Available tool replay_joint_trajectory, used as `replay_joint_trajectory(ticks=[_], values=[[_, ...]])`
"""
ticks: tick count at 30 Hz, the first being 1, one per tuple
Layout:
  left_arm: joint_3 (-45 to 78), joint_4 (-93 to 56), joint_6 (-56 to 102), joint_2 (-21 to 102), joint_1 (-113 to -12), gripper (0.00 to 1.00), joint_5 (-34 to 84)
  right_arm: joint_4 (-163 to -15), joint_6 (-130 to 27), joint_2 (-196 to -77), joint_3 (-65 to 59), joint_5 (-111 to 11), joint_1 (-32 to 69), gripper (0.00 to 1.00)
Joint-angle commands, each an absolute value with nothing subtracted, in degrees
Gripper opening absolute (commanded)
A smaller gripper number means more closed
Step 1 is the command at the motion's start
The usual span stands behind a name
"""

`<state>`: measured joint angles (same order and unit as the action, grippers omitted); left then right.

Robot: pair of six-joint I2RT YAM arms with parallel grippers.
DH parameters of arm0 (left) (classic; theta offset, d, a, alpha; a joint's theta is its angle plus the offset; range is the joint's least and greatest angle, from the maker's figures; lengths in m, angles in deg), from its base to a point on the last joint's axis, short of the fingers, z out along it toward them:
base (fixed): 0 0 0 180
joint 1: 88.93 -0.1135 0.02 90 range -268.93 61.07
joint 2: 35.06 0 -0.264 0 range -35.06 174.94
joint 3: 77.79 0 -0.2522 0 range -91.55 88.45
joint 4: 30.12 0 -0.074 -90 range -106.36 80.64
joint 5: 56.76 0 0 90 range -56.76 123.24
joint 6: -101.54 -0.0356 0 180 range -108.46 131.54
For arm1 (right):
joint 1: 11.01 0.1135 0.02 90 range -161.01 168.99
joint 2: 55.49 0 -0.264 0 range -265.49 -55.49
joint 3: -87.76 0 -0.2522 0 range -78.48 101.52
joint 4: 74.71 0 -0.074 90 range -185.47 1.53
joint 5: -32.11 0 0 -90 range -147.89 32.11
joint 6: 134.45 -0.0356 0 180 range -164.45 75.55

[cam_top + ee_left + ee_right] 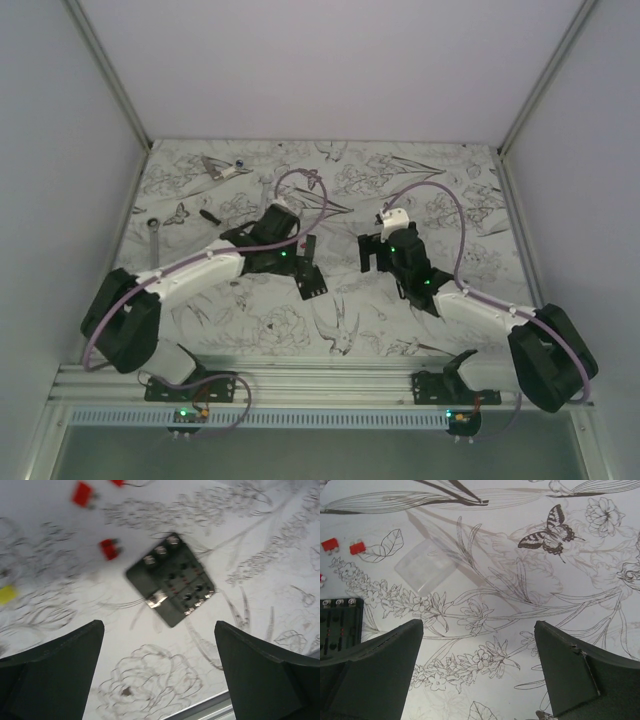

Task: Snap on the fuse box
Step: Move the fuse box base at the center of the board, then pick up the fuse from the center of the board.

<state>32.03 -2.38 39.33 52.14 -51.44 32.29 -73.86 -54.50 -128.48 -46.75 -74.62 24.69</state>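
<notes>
The fuse box (pixel 171 579) is a flat black square with a grid of slots, lying on the flower-print table ahead of my left gripper (pixel 157 625). That gripper is wide open and empty, hovering above the table just short of the box. In the top view the box (pixel 313 283) lies between the two grippers. My right gripper (pixel 479 624) is open and empty over bare table, with the box's edge (pixel 340 627) beside its left finger. A clear square cover (pixel 426 565) lies flat on the table ahead and left of the right gripper.
Loose red pieces (pixel 109 549) (pixel 82 494) and a yellow one (pixel 6 594) lie beyond the box; three red ones also show in the right wrist view (pixel 330 544). A wrench (pixel 155 228) and other tools (pixel 213 168) lie at the far left. White walls enclose the table.
</notes>
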Motion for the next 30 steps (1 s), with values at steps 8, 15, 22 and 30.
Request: replay_joint_trajectory(ticks=[8,15,22,30], values=[[36.4,12.72,36.38,45.5,-64.76,0.79,38.56,-74.43,-52.73,-127.95,-46.41,-68.53,26.3,1.0],[35.84,10.91,36.9,49.19,-71.88,0.59,34.86,-73.78,-52.52,-128.62,-46.69,-68.12,26.6,1.0],[31.91,7.8,45.32,56.76,-72.07,0.5,38.38,-73.05,-52.69,-129.88,-46.97,-67.99,26.65,1.0],[30.0,6.65,50.32,60.86,-69.67,0.5,47.88,-72.15,-52.45,-130.3,-47.3,-67.73,26.68,1.0]])
